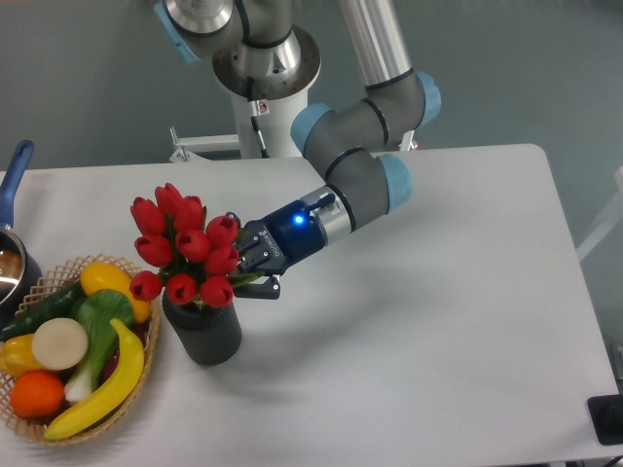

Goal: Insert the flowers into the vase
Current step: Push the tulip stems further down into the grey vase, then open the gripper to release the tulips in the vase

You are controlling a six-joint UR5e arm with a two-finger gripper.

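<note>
**Item: tulip bunch at vase mouth, gripper attached**

Your flowers (185, 248) are a cluster of red closed tulips sitting directly over the vase (204, 331), blooms spreading wider than its rim and leaning a little toward the left. The lowest blooms hide the mouth, so you cannot confirm how far the stems reach inside; they appear to enter it. The vase is a short dark matte cylinder, upright on the white table (409, 321), near the front left.

Your gripper (255, 270) comes in from the right, nearly level, with its fingers clenched on the green stems just above the vase rim and just right of the blooms. A blue light glows on the wrist behind it. The grey arm (355, 165) with pale blue joints bends back up to its base at the top of the view.

Adjacent stock: a woven basket (146, 360) touching or just beside the vase on its left, holding a banana (102, 389), an orange (37, 393), a lemon (105, 280) and green vegetables. A blue-handled pot (12, 195) sits at the left edge, partly cut off
</note>
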